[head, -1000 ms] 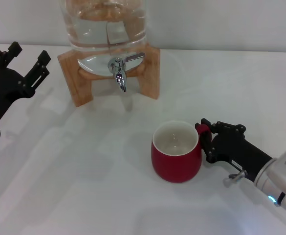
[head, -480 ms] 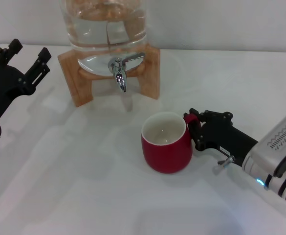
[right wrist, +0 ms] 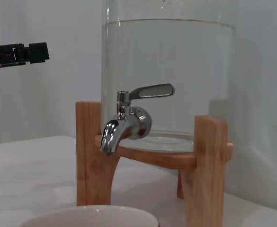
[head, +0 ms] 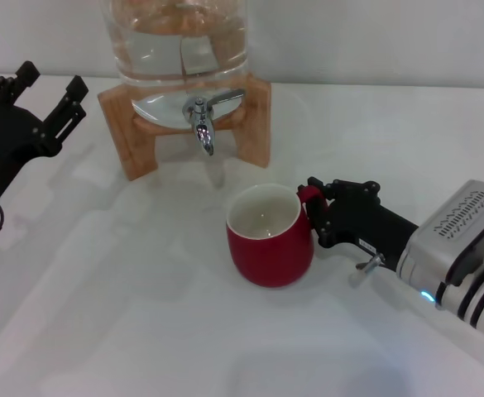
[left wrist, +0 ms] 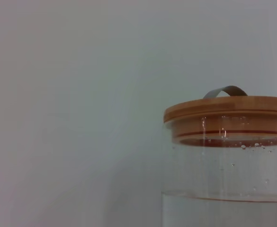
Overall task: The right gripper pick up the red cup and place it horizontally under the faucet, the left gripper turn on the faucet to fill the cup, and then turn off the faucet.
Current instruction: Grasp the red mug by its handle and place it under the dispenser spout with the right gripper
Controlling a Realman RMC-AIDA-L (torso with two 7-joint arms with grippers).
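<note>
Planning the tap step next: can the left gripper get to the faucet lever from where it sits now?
Probably yes. The left gripper hangs open off to the dispenser's left, and the faucet lever sticks out in front of the wooden stand. The red cup, held by the right gripper, sits lower.

You have a plain white counter (head: 142,314) here. The wooden stand (head: 254,124) rests directly on it, at the far side close to the wall, and it carries the glass dispenser (head: 179,41) with the faucet (head: 202,116) in front. The red cup (head: 268,240) is held just above the counter, nearer to you than the stand and a little to the right of the faucet, not under the spout. From the right wrist view you see only the rim of the cup, in front of the stand.
</note>
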